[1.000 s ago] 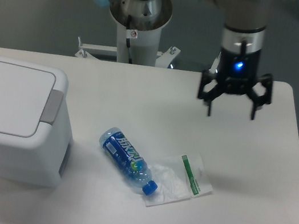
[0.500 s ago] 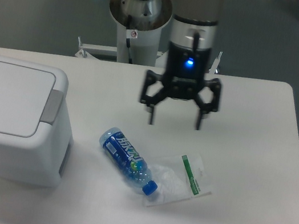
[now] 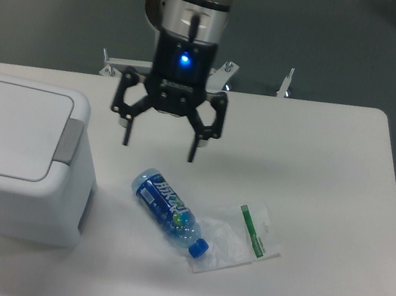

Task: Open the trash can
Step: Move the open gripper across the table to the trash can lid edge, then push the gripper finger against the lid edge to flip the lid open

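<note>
The trash can point(image 3: 15, 162) is a large white boxy bin at the table's left edge. Its flat lid point(image 3: 6, 128) lies shut, with a grey latch tab point(image 3: 69, 141) on its right side. My gripper point(image 3: 158, 146) hangs open above the table, a short way right of the latch tab, fingers pointing down with nothing between them. It is apart from the bin and above the bottle.
A blue-labelled plastic bottle point(image 3: 169, 210) with a blue cap lies on its side just below the gripper. A clear plastic bag point(image 3: 239, 238) with a green strip lies to its right. The robot's base column point(image 3: 180, 38) stands behind the table.
The gripper has travelled left across the table, from the right side to near the bin's latch, staying open. The bin, bottle and bag have not moved.
</note>
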Controlling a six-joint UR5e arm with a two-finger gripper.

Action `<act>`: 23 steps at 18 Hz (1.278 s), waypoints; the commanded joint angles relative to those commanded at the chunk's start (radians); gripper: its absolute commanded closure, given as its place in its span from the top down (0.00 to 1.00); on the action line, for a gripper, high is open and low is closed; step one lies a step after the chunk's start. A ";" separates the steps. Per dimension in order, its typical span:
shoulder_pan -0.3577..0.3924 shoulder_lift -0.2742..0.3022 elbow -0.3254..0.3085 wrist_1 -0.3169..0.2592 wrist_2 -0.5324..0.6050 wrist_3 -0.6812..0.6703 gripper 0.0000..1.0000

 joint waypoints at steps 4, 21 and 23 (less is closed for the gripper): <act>-0.028 -0.002 -0.014 0.000 0.002 -0.009 1.00; -0.091 -0.012 -0.095 0.043 0.003 0.000 1.00; -0.091 -0.012 -0.098 0.044 0.002 0.000 1.00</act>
